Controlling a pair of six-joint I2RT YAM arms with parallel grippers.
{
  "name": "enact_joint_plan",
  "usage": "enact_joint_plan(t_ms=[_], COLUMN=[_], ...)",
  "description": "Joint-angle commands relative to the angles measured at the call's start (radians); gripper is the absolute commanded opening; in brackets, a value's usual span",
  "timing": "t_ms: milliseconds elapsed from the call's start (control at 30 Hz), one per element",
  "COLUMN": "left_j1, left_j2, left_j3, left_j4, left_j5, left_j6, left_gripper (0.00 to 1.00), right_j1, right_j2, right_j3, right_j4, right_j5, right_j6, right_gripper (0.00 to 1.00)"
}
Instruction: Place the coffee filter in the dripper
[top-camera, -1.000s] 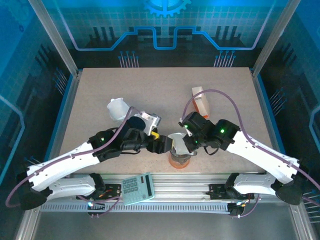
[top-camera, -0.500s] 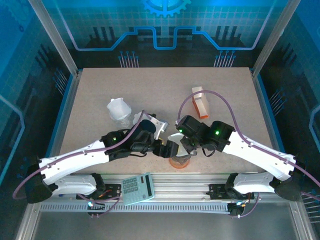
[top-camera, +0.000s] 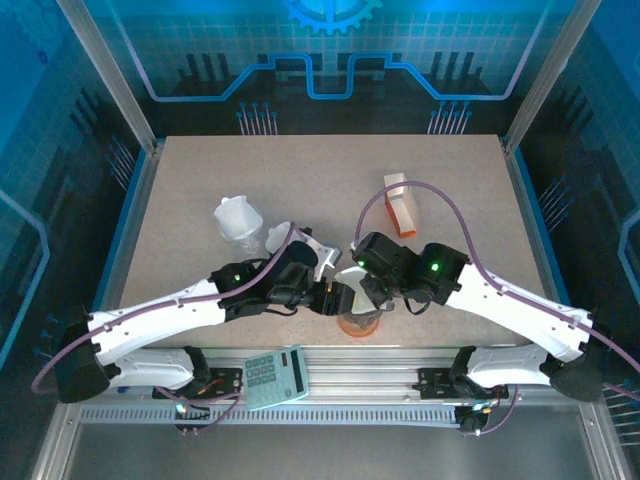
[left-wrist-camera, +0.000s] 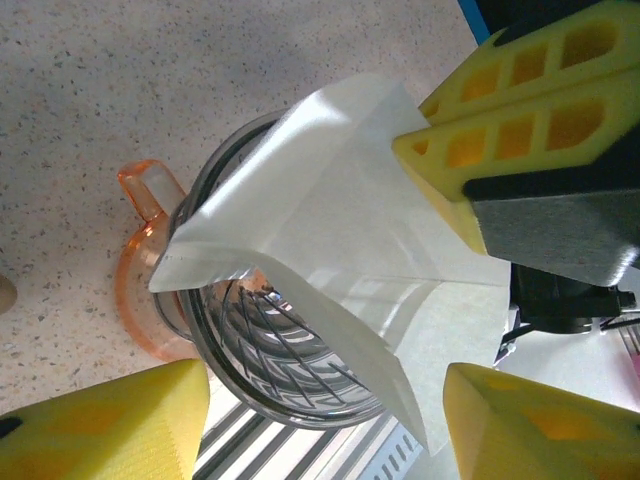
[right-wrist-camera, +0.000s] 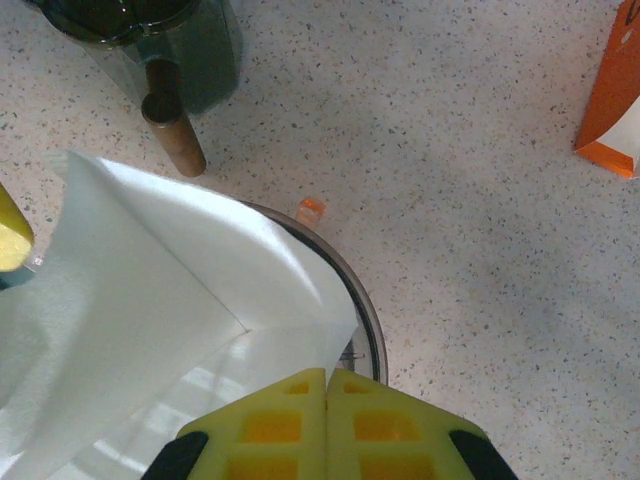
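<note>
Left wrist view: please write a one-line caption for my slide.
Paper coffee filter, pinched by the right jaws, hangs over the steel-mesh dripper.

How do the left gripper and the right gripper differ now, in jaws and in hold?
The right gripper is shut, pinching the coffee filter; the left gripper is open. The right gripper's fingers meet on the paper's edge; the left gripper's fingers stand on either side of the filter, clamping nothing. Both have yellow fingers and are at the dripper.
</note>
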Motion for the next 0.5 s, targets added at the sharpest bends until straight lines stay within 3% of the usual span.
enact_joint_plan(t_ms=[0, 167, 467], left_j1=[-0.010, -0.011, -0.010], left_j2=[0.007, 0.006, 0.004], left_j3=[-0.006, -0.004, -0.006], left_j4=[0.014, 0.011, -0.007], left_j5=[0.018, 0.018, 0.013], left_j6=[-0.009, -0.010, -0.018], left_gripper=[0.59, 0.42, 0.22], right_j1=[0.016, 0.017, 0.009], right_j2=[-0.025, -0.031, -0.043], right_j3=[-0.005, -0.014, -0.030], right_j4=[-0.004, 0.001, 0.012], right_j5=[0.001, -0.001, -0.006], right_j6=[0.026, 0.030, 0.038], right_gripper=[0.00, 0.00, 0.00])
